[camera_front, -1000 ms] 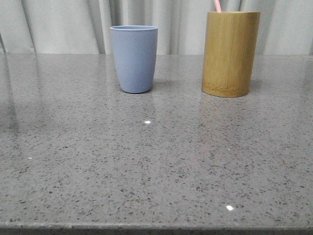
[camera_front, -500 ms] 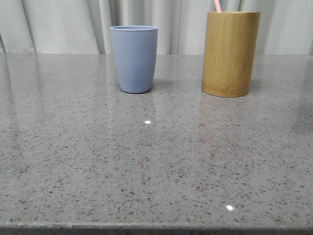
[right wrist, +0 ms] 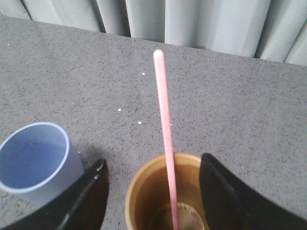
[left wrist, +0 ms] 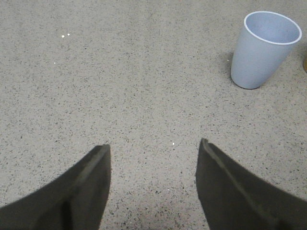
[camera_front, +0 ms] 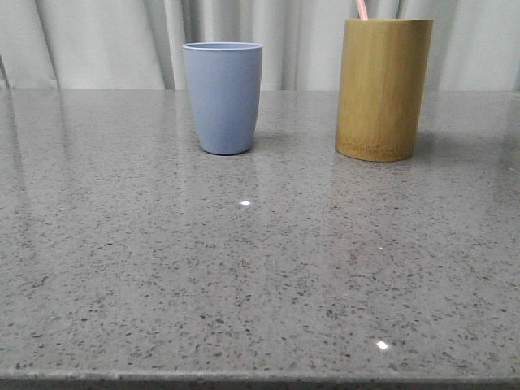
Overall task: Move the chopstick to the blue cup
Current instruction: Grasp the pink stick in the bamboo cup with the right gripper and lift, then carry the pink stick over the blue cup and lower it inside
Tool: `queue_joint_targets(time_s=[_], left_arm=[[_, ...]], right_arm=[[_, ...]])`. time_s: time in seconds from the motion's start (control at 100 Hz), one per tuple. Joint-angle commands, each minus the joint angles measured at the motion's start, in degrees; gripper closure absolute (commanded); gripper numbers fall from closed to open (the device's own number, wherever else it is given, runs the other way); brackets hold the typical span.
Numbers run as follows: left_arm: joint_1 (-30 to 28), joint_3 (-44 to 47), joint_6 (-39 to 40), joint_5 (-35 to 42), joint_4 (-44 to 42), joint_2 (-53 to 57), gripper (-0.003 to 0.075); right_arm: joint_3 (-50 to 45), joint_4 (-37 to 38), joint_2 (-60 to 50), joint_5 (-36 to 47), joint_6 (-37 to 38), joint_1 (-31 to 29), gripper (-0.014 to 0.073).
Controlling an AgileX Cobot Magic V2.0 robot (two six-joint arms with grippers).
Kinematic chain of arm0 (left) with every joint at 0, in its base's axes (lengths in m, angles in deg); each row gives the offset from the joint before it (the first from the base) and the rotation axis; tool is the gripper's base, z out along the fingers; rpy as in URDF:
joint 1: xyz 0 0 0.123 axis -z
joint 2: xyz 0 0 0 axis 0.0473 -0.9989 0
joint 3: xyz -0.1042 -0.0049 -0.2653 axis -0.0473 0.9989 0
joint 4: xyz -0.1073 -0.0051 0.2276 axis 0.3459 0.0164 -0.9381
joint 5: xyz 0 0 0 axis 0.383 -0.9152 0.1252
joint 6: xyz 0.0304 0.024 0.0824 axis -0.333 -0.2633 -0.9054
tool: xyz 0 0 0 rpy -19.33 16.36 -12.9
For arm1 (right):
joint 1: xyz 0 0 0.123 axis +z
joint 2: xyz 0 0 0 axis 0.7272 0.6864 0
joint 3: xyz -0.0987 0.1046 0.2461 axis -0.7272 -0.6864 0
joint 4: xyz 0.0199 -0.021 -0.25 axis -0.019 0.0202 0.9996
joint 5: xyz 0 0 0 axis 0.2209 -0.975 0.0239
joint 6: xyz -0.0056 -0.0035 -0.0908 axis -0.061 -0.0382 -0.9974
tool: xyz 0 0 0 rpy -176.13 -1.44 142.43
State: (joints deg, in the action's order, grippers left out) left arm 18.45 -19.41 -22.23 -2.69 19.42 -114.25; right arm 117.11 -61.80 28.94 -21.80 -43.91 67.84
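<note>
Hovering over bare speckled grey tabletop [camera_front: 244, 276], the left pincer [left wrist: 153, 187] has its two dark fingers spread wide with nothing between them, and the blue cup [left wrist: 261, 50] stands upright well off to its far right. Farther back, the right pincer [right wrist: 152, 191] hangs above the bamboo holder [right wrist: 165, 194], its fingers also wide apart, one on either side of the holder's mouth, gripping nothing. Inside that holder stands the chopstick [right wrist: 164, 110], its pink length rising out of the opening between the spread fingers without touching them. From the front, the blue cup [camera_front: 223, 97] sits left of the bamboo holder [camera_front: 382, 89], clearly apart, with the chopstick's tip [camera_front: 361, 10] poking above the holder's rim; pale curtains [camera_front: 97, 41] hang behind
</note>
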Motion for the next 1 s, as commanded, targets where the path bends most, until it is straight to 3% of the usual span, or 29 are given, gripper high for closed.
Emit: queue_joint_targets(time_s=[0.0, 0.61, 0.99], left_arm=[[-0.24, -1.37, 0.43, 3.82, -0.22, 0.04, 0.0335], [-0.24, -1.37, 0.43, 3.82, -0.22, 0.04, 0.0335], [-0.24, -1.37, 0.43, 3.82, -0.22, 0.04, 0.0335]], right_arm=[[5.23, -0.02, 1.30, 3.87, -0.57, 0.05, 0.0157], [15.27, 2.69, 13.98, 4.30, -1.19, -0.06, 0.0166], [15.27, 2.82, 13.98, 4.63, -1.19, -1.08, 0.0470]])
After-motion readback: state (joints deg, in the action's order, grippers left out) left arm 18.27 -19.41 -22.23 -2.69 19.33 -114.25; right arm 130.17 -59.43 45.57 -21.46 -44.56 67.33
